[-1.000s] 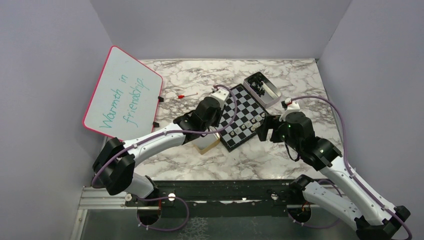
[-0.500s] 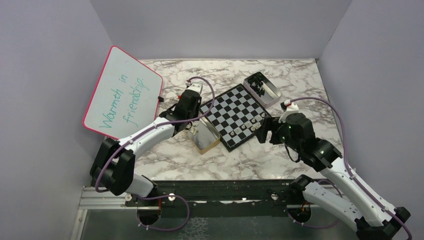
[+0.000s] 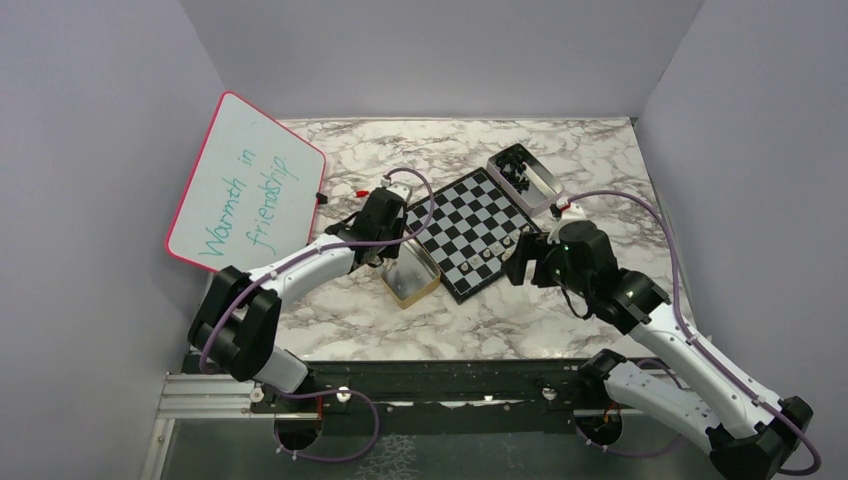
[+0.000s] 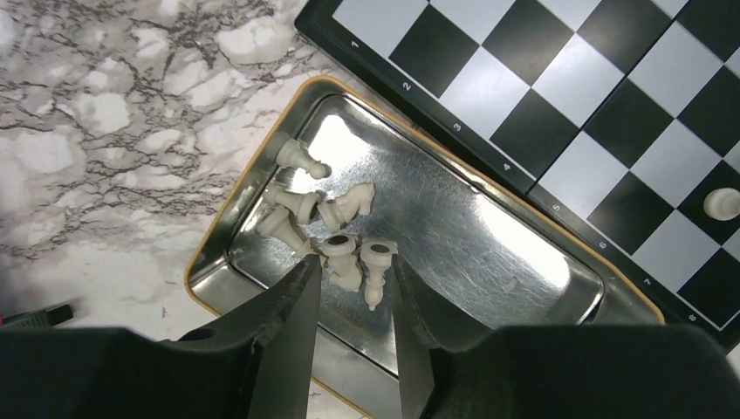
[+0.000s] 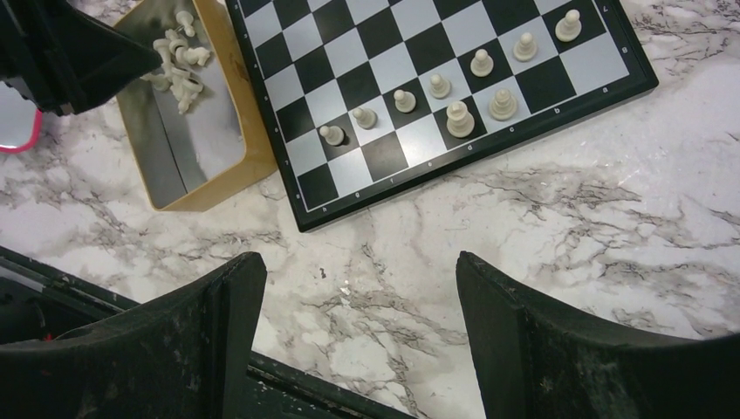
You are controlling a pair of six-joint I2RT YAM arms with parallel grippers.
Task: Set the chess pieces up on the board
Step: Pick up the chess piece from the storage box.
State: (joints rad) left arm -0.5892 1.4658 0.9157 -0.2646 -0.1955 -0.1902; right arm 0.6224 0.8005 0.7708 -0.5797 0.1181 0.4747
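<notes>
Here, left gripper (image 4: 351, 267) hung low over gold-rimmed tin (image 4: 471, 229), fingers part-open, straddling loose chess pieces (image 4: 347, 206); none clearly gripped. Tin lay just beside board (image 5: 384, 37). Right gripper (image 5: 358, 262) gaped wide, empty, above marble table (image 5: 541, 227) near board edge. Several pale pieces stood on board's near rows.

The board (image 4: 558, 105) runs off the left wrist view's top and right edges; the left jaws hide the near rim of the tin (image 4: 471, 227). From above, pieces (image 3: 515, 170) in the far tin (image 3: 541, 201) are indistinguishable.
</notes>
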